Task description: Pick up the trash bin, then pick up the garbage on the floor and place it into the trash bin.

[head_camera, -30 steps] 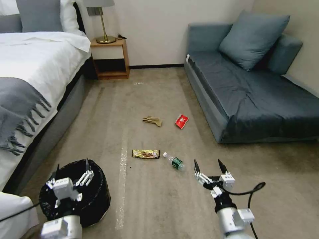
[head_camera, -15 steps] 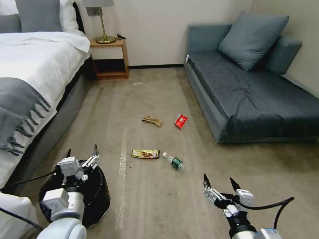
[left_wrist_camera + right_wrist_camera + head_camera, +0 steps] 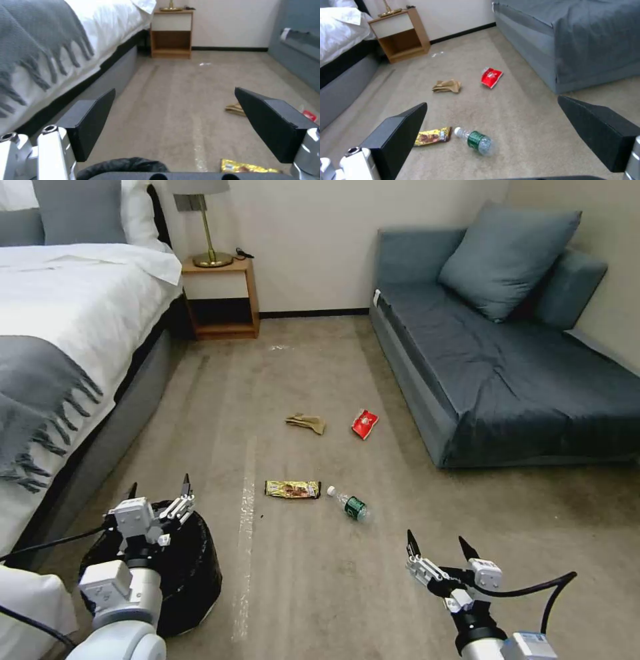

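While over the bin (image 3: 190,573), beside the bed (image 3: 60,333), left gripper (image 3: 159,491) with fingers spread wide, holding nothing. Right gripper (image 3: 433,543) well above bare carpet, fingers also spread, near the bottle (image 3: 349,504). Wrapper (image 3: 292,489) just beside the bottle cap; paper (image 3: 307,422) and red packet (image 3: 364,423) farther on, near the sofa (image 3: 493,353). Bin not yet lifted. Possible trouble: pinching only the loose black bag instead of the rim, so the bag slips off or the bin tips. Also a round bottle, likely to roll away under a fingertip.
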### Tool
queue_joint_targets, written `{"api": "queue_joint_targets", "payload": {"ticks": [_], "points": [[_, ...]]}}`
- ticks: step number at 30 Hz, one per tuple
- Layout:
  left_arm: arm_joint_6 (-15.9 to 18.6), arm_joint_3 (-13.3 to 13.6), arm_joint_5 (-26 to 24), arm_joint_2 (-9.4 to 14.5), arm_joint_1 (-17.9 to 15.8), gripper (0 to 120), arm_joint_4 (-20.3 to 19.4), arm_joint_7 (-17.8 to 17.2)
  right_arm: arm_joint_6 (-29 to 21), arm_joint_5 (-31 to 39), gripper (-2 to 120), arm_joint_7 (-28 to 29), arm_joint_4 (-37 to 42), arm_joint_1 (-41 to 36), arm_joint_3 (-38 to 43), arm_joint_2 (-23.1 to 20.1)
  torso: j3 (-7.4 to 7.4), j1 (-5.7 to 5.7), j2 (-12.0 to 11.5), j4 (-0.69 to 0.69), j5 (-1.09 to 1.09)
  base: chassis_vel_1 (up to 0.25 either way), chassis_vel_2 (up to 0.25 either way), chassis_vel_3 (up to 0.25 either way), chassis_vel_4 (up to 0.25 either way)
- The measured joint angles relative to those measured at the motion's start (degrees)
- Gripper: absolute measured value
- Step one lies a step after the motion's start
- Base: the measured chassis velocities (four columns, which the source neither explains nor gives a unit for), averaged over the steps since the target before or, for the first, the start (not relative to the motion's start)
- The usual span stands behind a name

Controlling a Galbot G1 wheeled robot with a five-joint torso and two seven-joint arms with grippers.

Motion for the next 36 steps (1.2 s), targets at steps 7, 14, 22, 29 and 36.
{"api": "queue_joint_targets", "payload": {"ticks": [7, 14, 22, 29, 36], "points": [[0.6, -0.9, -1.9, 1.2, 2.3, 91, -2.5, -1.0, 0.1, -0.1, 100, 0.1, -0.9, 1.0, -0.4, 0.1, 0.00, 0.00, 0.0, 0.00, 0.00, 0.000, 0.000, 0.000, 0.000], [2.6, -1.4, -2.7, 1.5, 5.3, 91, -4.5, -3.2, 0.0, -0.8, 100, 0.1, -2.6, 2.5, -1.4, -0.1, 0.00, 0.00, 0.0, 0.00, 0.00, 0.000, 0.000, 0.000, 0.000], [5.5, -2.1, -6.6, 2.6, 5.0, 93, -3.8, -5.0, 0.3, -0.8, 100, 0.1, -4.9, 3.5, -1.7, -1.2, 0.00, 0.00, 0.0, 0.00, 0.00, 0.000, 0.000, 0.000, 0.000], [9.4, -3.5, -9.7, 5.2, 2.9, 94, 0.0, -5.1, 0.2, -0.5, 100, 0.4, -4.7, 4.0, -1.5, -2.0, 0.00, 0.00, 0.0, 0.00, 0.00, 0.000, 0.000, 0.000, 0.000], [11.2, -6.5, -13.0, 9.9, 2.5, 94, 5.1, -4.8, 0.2, -0.4, 100, 0.7, -5.7, 4.7, -1.6, -2.5, 0.00, 0.00, 0.0, 0.00, -0.02, 0.000, 0.000, 0.000, 0.000]]}}
